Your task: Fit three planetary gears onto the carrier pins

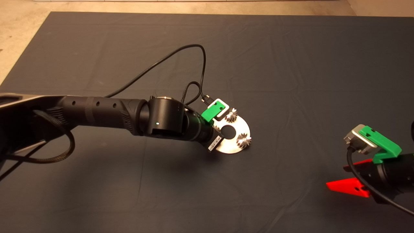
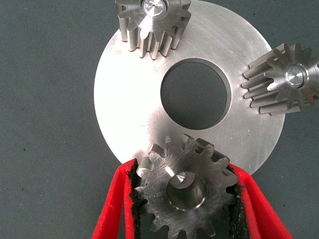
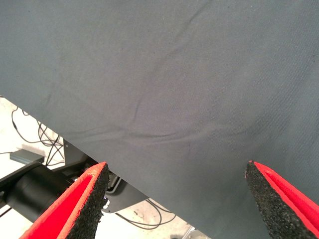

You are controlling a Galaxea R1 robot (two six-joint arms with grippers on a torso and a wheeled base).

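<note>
The left gripper [image 2: 185,199] pinches a small silvery toothed gear [image 2: 185,191] between its black pads, over the edge of the flat shiny silver round plate [image 2: 129,114] near the dark mat's [image 1: 291,64] middle. A pin tip glints inside the gear's hole; whether the gear is fully seated cannot be told. Two more gears sit on pins, at about 1 o'clock [image 1: 231,115] and 5 o'clock [image 1: 244,141] of the plate in the head view, where the arm hides the plate's 9 o'clock side. The right gripper [image 1: 351,181] waits at the lower right, fingers spread.
</note>
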